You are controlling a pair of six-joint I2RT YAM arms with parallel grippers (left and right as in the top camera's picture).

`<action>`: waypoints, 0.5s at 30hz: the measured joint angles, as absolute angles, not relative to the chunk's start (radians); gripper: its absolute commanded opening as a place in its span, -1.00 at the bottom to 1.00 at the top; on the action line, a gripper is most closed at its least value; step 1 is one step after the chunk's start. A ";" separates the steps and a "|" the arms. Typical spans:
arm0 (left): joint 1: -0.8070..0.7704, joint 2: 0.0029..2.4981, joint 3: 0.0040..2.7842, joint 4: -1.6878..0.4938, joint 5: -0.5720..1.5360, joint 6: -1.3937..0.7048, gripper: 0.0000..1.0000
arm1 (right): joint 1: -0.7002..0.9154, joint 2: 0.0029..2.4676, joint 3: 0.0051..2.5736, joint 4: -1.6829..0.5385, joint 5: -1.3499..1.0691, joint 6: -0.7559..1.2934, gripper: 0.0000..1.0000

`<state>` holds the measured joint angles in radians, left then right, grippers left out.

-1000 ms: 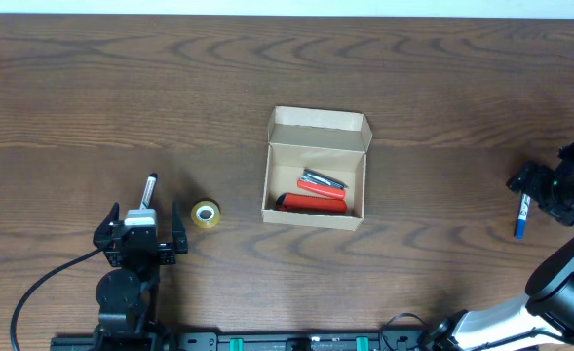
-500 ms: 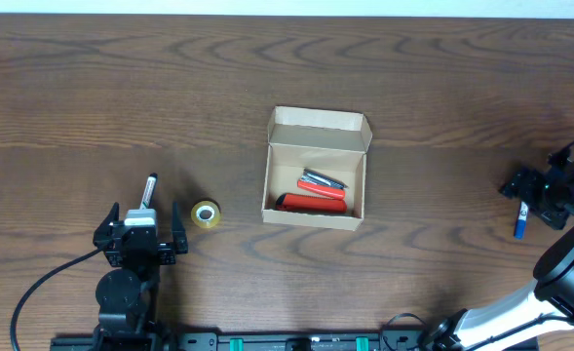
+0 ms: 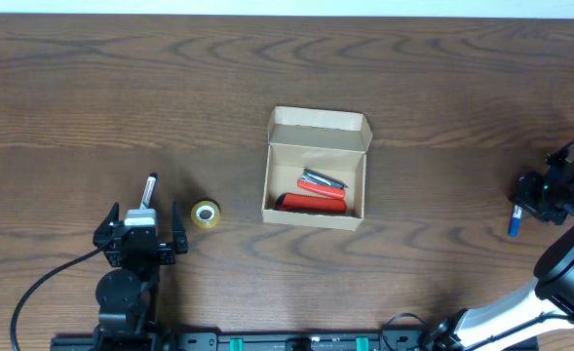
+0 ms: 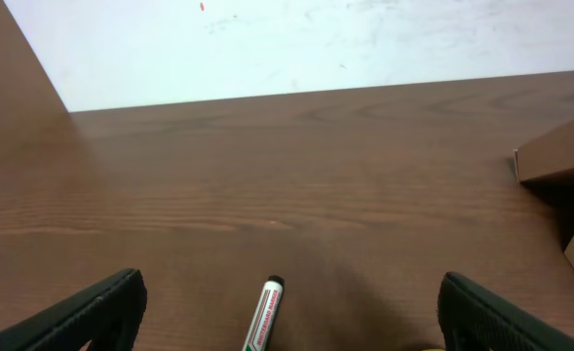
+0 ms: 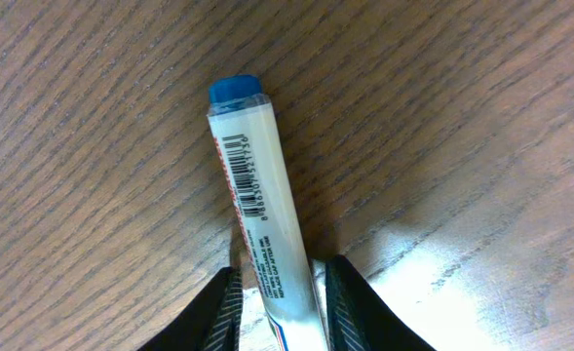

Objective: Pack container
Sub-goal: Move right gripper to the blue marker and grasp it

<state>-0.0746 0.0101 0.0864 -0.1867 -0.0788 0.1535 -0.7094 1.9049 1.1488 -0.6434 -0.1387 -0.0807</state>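
One container (image 3: 288, 168), flap on far side

Not much you can actually read here, tbh. The blue-capped marker (image 5: 257, 195), out on the right side of the bench (image 5: 92, 117), has a black barcode (image 5: 243, 180) printed on its white barrel. There's a row of tiny digits beside it, but they're too blurry to make out. There's some fine print lower down the barrel, also unreadable. The other marker (image 4: 263, 317), near left, has a white label with green lettering and a bit of red, way too small to read. Nothing else legible anywhere.
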 measured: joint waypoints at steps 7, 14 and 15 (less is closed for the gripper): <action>-0.075 0.010 0.086 -0.187 -0.079 0.154 0.90 | -0.709 1.906 1.149 -0.649 -0.155 -0.088 -0.97; -0.075 0.010 0.086 -0.187 -0.079 0.154 0.90 | -0.686 1.908 1.150 -0.665 -0.247 -0.120 -0.97; -0.075 0.010 0.086 -0.187 -0.079 0.154 0.90 | -0.675 1.908 1.150 -0.673 -0.271 -0.128 -0.98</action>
<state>-0.0746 0.0101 0.0864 -0.1867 -0.0788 0.1535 -0.6754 1.9083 1.1500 -0.6727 -0.2710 -0.1276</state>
